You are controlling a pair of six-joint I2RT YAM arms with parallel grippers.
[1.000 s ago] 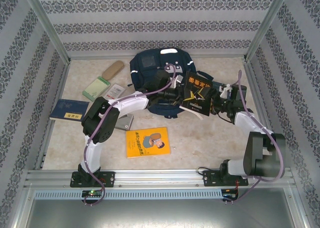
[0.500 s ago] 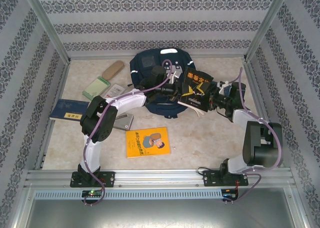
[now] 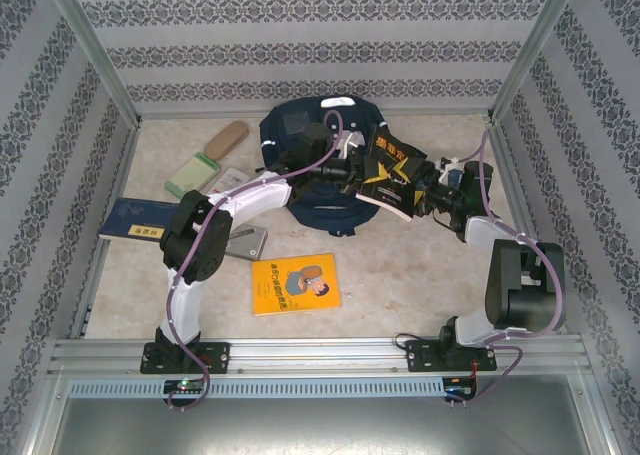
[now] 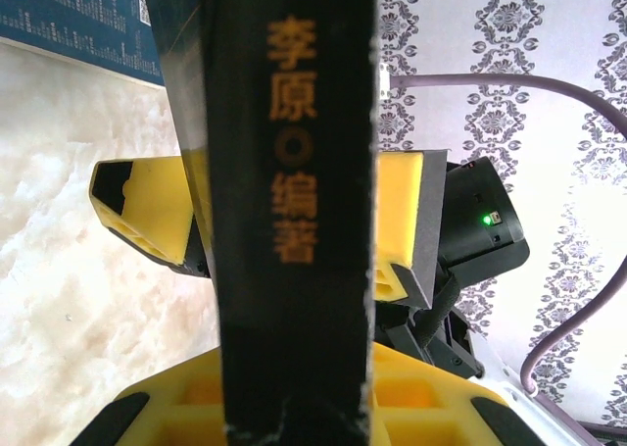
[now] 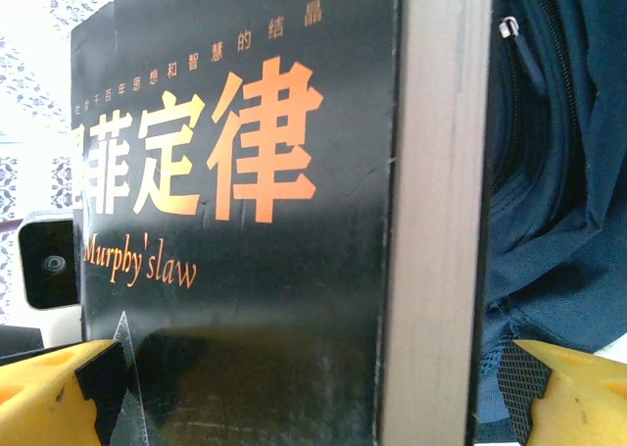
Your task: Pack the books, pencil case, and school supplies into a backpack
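A black book [image 3: 393, 175] with orange print hangs tilted in the air at the right side of the navy backpack [image 3: 300, 135]. My left gripper [image 3: 358, 173] is shut on it, and in the left wrist view the book's spine [image 4: 294, 221] runs up from between the yellow fingers [image 4: 431, 387]. My right gripper [image 3: 420, 195] stands open at the book's right side. The book's cover [image 5: 245, 221] lies between its wide-spread fingertips [image 5: 578, 397], and the right one is clear of the page edge. The backpack's fabric [image 5: 558, 172] is just behind.
On the table lie an orange-yellow book [image 3: 295, 283] near the front, a navy book [image 3: 138, 219] at the left, a pale green pad [image 3: 191, 176], a white packet [image 3: 231, 182] and a tan pencil case [image 3: 224, 139]. A grey flat item [image 3: 248, 242] sits under the left arm.
Both grippers and the black book have moved back and up along the backpack. The right gripper's jaws have spread wider around the book.
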